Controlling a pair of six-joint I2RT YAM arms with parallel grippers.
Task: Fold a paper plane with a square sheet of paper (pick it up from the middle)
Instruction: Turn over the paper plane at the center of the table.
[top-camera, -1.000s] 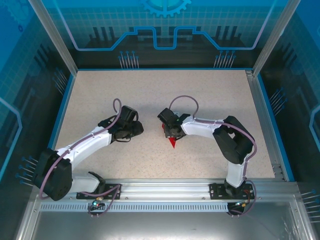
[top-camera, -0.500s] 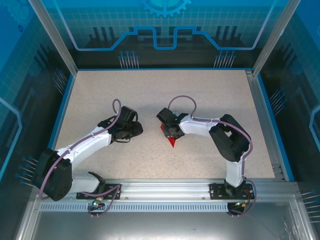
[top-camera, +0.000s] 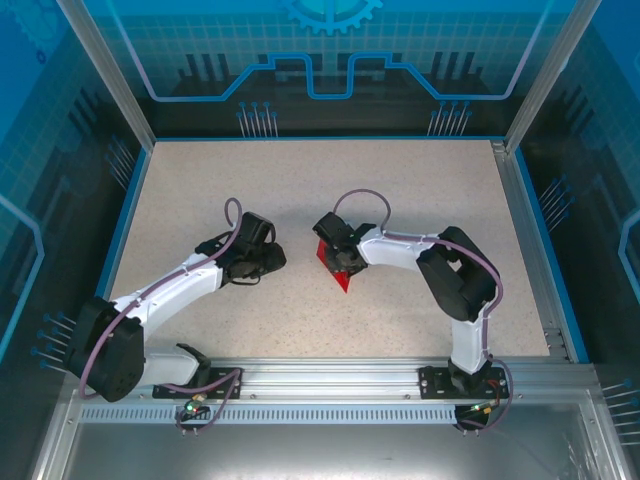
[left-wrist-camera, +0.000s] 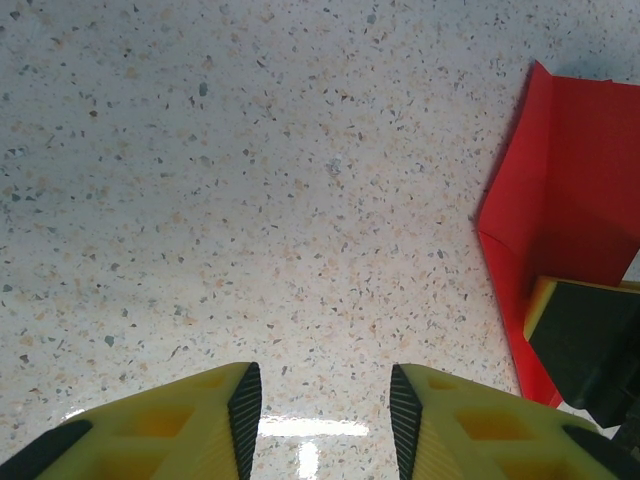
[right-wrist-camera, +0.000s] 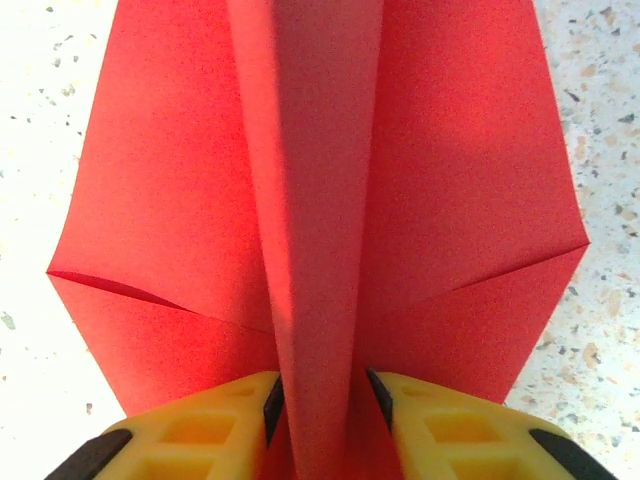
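L claw (left-wrist-camera: 325, 400) part-open, holds 0; R claw (right-wrist-camera: 320, 405) straddles paper plane (right-wrist-camera: 320, 200) ridge, grip unclear.

I see the left arm (top-camera: 180, 285) and right arm (top-camera: 410, 250) reaching forward, elbows bent, wrists angled inward and pitched down toward the counter (top-camera: 400, 190). Left gripper (top-camera: 276, 258): fingers (left-wrist-camera: 245, 410) parted, nothing between them. Right gripper (top-camera: 340, 266): fingers (right-wrist-camera: 230, 425) a narrow gap apart; grip unconfirmed.
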